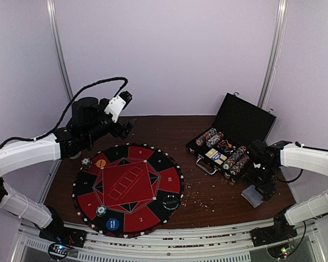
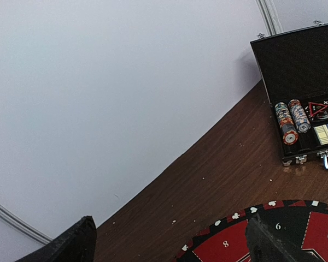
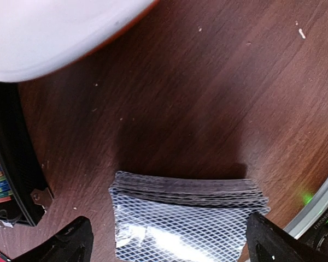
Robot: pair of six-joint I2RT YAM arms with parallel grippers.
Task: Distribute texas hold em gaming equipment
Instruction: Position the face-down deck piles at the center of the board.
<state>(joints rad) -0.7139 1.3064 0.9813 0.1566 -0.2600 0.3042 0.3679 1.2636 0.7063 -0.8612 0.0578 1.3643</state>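
Surface (image 1: 208, 202): mat (image 1: 128, 188) L-centre nr front edge, open case (image 1: 246, 123) R of centre. L end effector (image 2: 169, 221) wide open, empty, raised over back-L corner. R end effector (image 3: 167, 219) open, straddling deck (image 3: 186, 224) nr front-R corner. Chips (image 1: 206, 136) racked in case; buttons (image 1: 100, 162) on mat rim.

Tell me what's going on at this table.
A two-armed robot is setting out poker gear. Its right hand, open, hovers over a deck of cards lying on the table near the open case, which holds rows of chips. The left hand, open and empty, is raised beyond the round mat. On the mat lie a yellow disc, a blue disc, a black disc and two loose chips.
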